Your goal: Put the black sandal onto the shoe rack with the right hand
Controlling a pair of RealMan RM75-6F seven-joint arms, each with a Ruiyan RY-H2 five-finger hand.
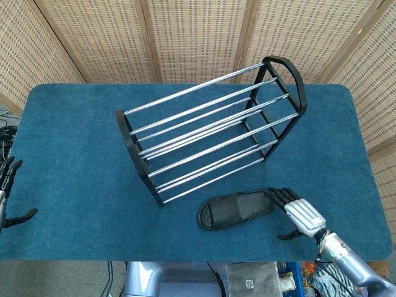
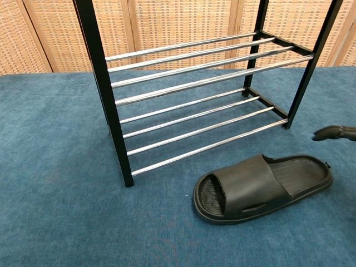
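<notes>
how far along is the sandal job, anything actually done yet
Nothing is finished: the black sandal lies flat on the blue table cover in front of the shoe rack, whose rails hold nothing. In hand: the right hand is open beside the sandal's heel end, not gripping it. The left hand sits at the table's edge. Left: grasp, lift, place on the rack.
</notes>
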